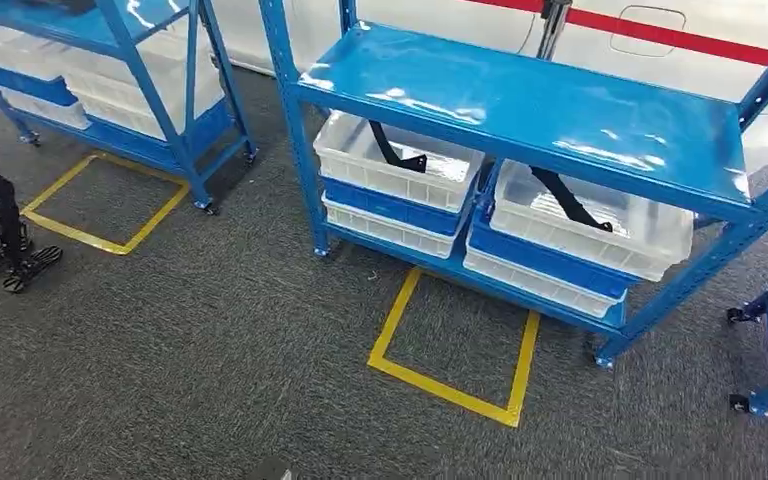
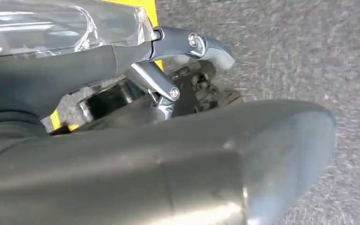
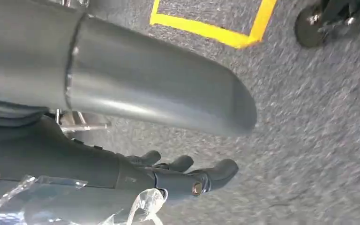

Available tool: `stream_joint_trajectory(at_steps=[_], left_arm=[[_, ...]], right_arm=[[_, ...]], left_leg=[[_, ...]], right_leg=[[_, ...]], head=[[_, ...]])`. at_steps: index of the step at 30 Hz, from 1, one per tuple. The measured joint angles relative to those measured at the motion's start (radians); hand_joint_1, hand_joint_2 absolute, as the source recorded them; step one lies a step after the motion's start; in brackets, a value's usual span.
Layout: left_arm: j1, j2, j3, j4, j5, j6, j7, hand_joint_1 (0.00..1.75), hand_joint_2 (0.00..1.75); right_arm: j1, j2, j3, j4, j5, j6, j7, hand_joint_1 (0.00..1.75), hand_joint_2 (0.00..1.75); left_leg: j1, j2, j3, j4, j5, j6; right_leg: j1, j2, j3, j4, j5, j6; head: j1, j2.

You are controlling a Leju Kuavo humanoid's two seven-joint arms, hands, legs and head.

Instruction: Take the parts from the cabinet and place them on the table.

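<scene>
Grey carpet floor (image 1: 210,350) with yellow tape squares (image 1: 455,345), three blue cabinets, left, middle and one partly in view at the right edge, the middle one carrying white bins (image 1: 395,165) on its lower shelf with black parts (image 1: 392,150) lying inside them, well away from both hands. Left hand (image 2: 187,56) hung over the carpet, fingers partly curled with nothing between them, its thick thumb close to the camera. Right hand (image 3: 183,173) also hung over the carpet near a tape corner, fingers straight and slightly apart, holding nothing.
</scene>
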State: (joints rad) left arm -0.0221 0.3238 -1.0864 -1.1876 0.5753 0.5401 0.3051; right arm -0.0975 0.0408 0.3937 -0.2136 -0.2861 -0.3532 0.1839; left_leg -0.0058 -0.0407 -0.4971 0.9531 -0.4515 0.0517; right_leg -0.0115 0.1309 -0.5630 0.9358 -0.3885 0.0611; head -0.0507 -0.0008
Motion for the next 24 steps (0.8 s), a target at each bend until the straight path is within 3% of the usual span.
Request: stream_joint_trajectory(at_steps=[1, 2, 3, 4, 5, 7, 8, 9, 10, 11, 12, 13, 16, 17, 18, 19, 20, 22, 23, 24], left_arm=[[-0.003, -0.024, 0.005, 0.067, 0.012, -0.017, -0.02, 0.0, 0.0], [-0.009, -0.04, 0.009, 0.116, 0.018, -0.026, -0.033, 0.0, 0.0], [-0.019, -0.057, 0.011, 0.172, 0.022, -0.033, -0.04, 0.0, 0.0], [-0.027, -0.068, 0.014, 0.212, 0.023, -0.04, -0.046, 0.0, 0.0], [-0.031, -0.078, 0.015, 0.248, 0.026, -0.048, -0.05, 0.0, 0.0], [-0.031, -0.1, 0.02, 0.338, 0.037, -0.061, -0.06, 0.0, 0.0], [-0.028, -0.111, 0.024, 0.383, 0.04, -0.066, -0.064, 0.0, 0.0], [-0.029, -0.119, 0.026, 0.414, 0.041, -0.068, -0.069, 0.0, 0.0], [-0.032, -0.13, 0.031, 0.449, 0.041, -0.068, -0.07, 0.0, 0.0], [-0.036, -0.138, 0.034, 0.478, 0.041, -0.069, -0.071, 0.0, 0.0], [-0.042, -0.147, 0.036, 0.504, 0.041, -0.07, -0.072, 0.0, 0.0], [-0.046, -0.158, 0.039, 0.526, 0.042, -0.072, -0.072, 0.0, 0.0], [-0.053, -0.18, 0.042, 0.604, 0.051, -0.077, -0.066, 0.0, 0.0], [-0.055, -0.187, 0.043, 0.621, 0.053, -0.08, -0.064, 0.0, 0.0], [-0.058, -0.188, 0.049, 0.643, 0.054, -0.08, -0.064, 0.0, 0.0], [-0.061, -0.199, 0.053, 0.665, 0.056, -0.08, -0.063, 0.0, 0.0], [-0.061, -0.205, 0.057, 0.69, 0.058, -0.082, -0.059, 0.0, 0.0], [-0.056, -0.208, 0.059, 0.73, 0.063, -0.083, -0.046, 0.0, 0.0], [-0.053, -0.209, 0.06, 0.746, 0.065, -0.083, -0.043, 0.0, 0.0], [-0.053, -0.212, 0.062, 0.76, 0.069, -0.083, -0.043, 0.0, 0.0]], right_arm=[[0.005, -0.003, 0.002, 0.0, -0.001, 0.0, -0.001, 0.0, 0.0], [0.007, -0.005, 0.003, 0.0, -0.001, 0.0, -0.003, 0.0, 0.0], [0.008, -0.006, 0.004, 0.0, -0.002, 0.0, -0.008, 0.0, 0.0], [0.008, -0.005, 0.006, 0.0, -0.003, 0.001, -0.012, 0.0, 0.0], [0.008, -0.005, 0.01, 0.0, -0.002, 0.003, -0.019, 0.0, 0.0], [0.007, -0.004, 0.015, 0.0, -0.002, 0.005, -0.029, 0.0, 0.0], [0.008, -0.003, 0.016, 0.0, -0.001, 0.005, -0.033, 0.0, 0.0], [0.009, -0.002, 0.018, 0.0, -0.001, 0.006, -0.037, 0.0, 0.0], [0.01, -0.002, 0.019, 0.0, -0.001, 0.007, -0.038, 0.0, 0.0], [0.011, -0.002, 0.021, 0.0, -0.001, 0.008, -0.038, 0.0, 0.0], [0.012, -0.003, 0.022, 0.0, -0.001, 0.008, -0.039, 0.0, 0.0], [0.012, -0.007, 0.026, 0.0, 0.0, 0.008, -0.04, 0.0, 0.0], [0.009, -0.007, 0.031, 0.0, 0.002, 0.011, -0.043, 0.0, 0.0], [0.009, -0.006, 0.033, 0.0, 0.006, 0.011, -0.044, 0.0, 0.0], [0.009, -0.001, 0.037, 0.0, 0.008, 0.012, -0.044, 0.0, 0.0], [0.008, -0.002, 0.039, 0.0, 0.011, 0.012, -0.044, 0.0, 0.0], [0.004, -0.002, 0.042, 0.0, 0.013, 0.012, -0.044, 0.0, 0.0], [0.002, -0.001, 0.046, 0.0, 0.021, 0.009, -0.043, 0.0, 0.0], [0.004, -0.001, 0.05, 0.0, 0.029, 0.002, -0.044, 0.0, 0.0], [0.008, -0.001, 0.057, 0.0, 0.038, -0.007, -0.044, 0.0, 0.0]], left_leg=[[-0.003, 0.012, 0.0, 0.0, 0.003, 0.007], [0.005, 0.025, -0.003, -0.007, 0.011, 0.017], [0.001, 0.038, -0.006, -0.007, 0.014, 0.022], [-0.001, 0.048, -0.011, -0.007, 0.017, 0.031], [-0.005, 0.06, -0.017, -0.007, 0.018, 0.033], [-0.015, 0.089, -0.028, -0.006, 0.022, 0.038], [-0.02, 0.103, -0.032, -0.006, 0.024, 0.04], [-0.025, 0.115, -0.033, -0.006, 0.025, 0.041], [-0.03, 0.124, -0.033, -0.006, 0.026, 0.041], [-0.034, 0.131, -0.032, -0.006, 0.027, 0.041], [-0.036, 0.138, -0.031, -0.006, 0.028, 0.04], [-0.037, 0.147, -0.027, -0.005, 0.029, 0.037], [-0.027, 0.175, -0.026, -0.011, 0.036, 0.026], [-0.036, 0.185, -0.021, -0.012, 0.037, 0.022], [-0.032, 0.15, -0.024, 0.002, 0.027, 0.018], [-0.026, 0.094, -0.044, 0.043, -0.007, 0.004], [-0.015, 0.064, -0.079, 0.121, -0.054, -0.011], [0.007, 0.05, -0.146, 0.281, -0.123, -0.034], [0.015, 0.05, -0.161, 0.316, -0.127, -0.044], [0.023, 0.05, -0.147, 0.291, -0.105, -0.054]], right_leg=[[-0.004, 0.013, -0.003, -0.005, 0.005, 0.007], [-0.006, 0.013, -0.006, 0.0, 0.004, 0.01], [-0.002, -0.045, -0.017, 0.025, -0.017, 0.01], [0.001, -0.093, -0.044, 0.088, -0.063, 0.013], [0.001, -0.117, -0.085, 0.18, -0.116, 0.016], [0.001, -0.126, -0.15, 0.343, -0.19, 0.018], [0.001, -0.126, -0.155, 0.371, -0.196, 0.016], [0.002, -0.126, -0.127, 0.337, -0.177, 0.012], [0.005, -0.126, -0.075, 0.264, -0.146, 0.006], [0.011, -0.133, -0.004, 0.15, -0.106, -0.005], [0.019, -0.153, 0.064, 0.045, -0.079, -0.02], [0.027, -0.183, 0.086, 0.0, -0.088, -0.034], [0.037, -0.163, 0.081, -0.009, -0.071, -0.06], [0.028, -0.151, 0.082, -0.025, -0.059, -0.069], [0.015, -0.143, 0.093, -0.04, -0.041, -0.056], [0.008, -0.136, 0.09, -0.048, -0.035, -0.062], [0.003, -0.129, 0.082, -0.048, -0.027, -0.059], [-0.004, -0.108, 0.07, -0.047, -0.021, -0.049], [-0.009, -0.099, 0.065, -0.046, -0.017, -0.045], [-0.015, -0.093, 0.062, -0.044, -0.015, -0.04]], head=[[0.0, 0.0], [0.0, 0.0], [0.001, 0.0], [0.003, 0.0], [0.003, 0.0], [0.005, 0.0], [0.004, 0.0], [0.005, 0.0], [0.004, 0.0], [0.004, 0.0], [0.004, 0.0], [0.002, 0.0], [0.007, 0.0], [0.008, 0.0], [0.01, 0.0], [0.003, 0.0], [0.003, 0.0], [0.002, 0.0], [0.002, 0.0], [0.002, 0.0]])
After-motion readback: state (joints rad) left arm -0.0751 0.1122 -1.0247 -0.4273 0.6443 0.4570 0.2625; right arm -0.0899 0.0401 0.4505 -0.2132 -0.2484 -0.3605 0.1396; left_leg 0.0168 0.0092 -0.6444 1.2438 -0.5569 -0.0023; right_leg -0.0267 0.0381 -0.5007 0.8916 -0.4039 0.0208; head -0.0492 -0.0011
